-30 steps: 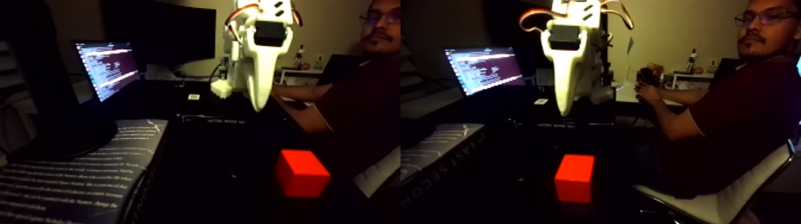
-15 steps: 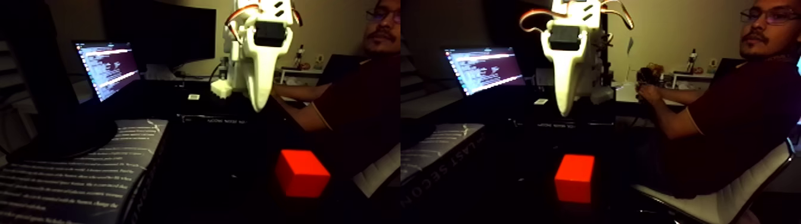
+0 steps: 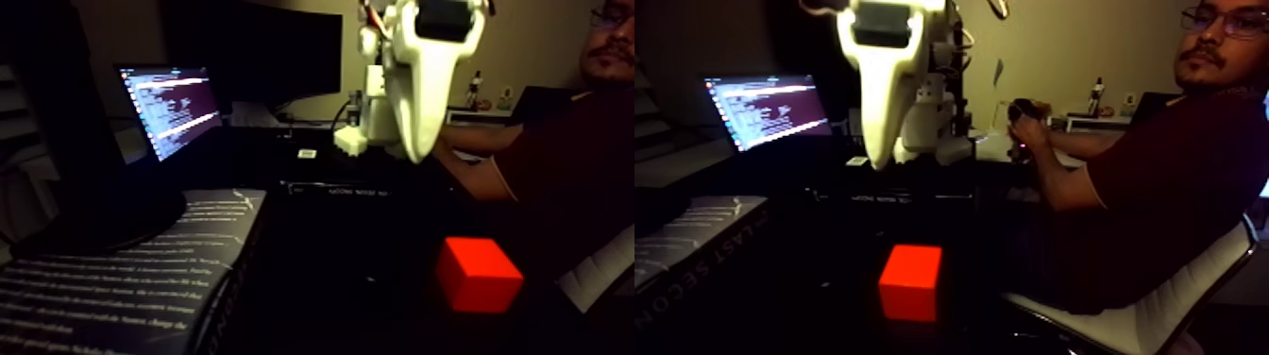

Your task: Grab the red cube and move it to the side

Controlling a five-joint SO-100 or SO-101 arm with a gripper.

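Observation:
The picture holds two near-equal halves side by side. The red cube [image 3: 479, 274] rests on the dark table in the foreground, and the right half shows the same cube [image 3: 910, 281]. My white gripper [image 3: 416, 156] hangs point-down well above and behind the cube, slightly to its left. It is shut, a single tapered wedge with no gap and nothing held. In the right half the gripper [image 3: 880, 162] is again high above the cube and apart from it.
A closed book [image 3: 123, 274] lies at the left foreground, with a lit laptop [image 3: 170, 109] behind it. A seated person [image 3: 1152, 179] at the right holds a controller [image 3: 1024, 118]. A white chair edge [image 3: 1161, 312] is at the lower right.
The gripper has risen a little, so its tip now sits higher above the table. The person's hand on the controller has shifted. The red cube has not moved.

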